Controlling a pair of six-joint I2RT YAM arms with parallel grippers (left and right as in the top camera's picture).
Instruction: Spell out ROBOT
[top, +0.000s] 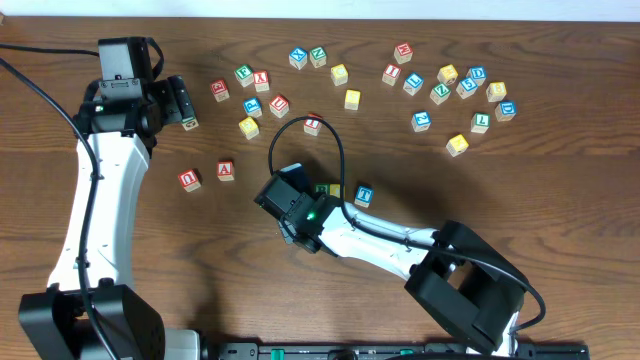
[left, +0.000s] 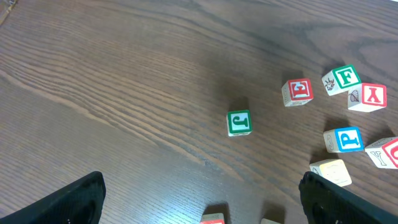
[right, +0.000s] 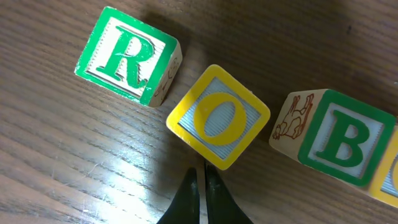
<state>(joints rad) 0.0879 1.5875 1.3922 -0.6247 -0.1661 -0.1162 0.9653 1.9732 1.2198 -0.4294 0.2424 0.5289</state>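
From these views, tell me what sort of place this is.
Likely a robot-manipulation test bench: a left arm and right arm at a wooden table, lettered toy cubes scattered on it, a cable looping to one wrist.

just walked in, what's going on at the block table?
It's spelling ROBOT with letter cubes. The right tool, shut and holding nothing, has its tips at a corner of the yellow O cube, which sits skewed between the green R cube and the green B cube. A blue T cube lies past the B end. The left tool hangs open over a green J cube.
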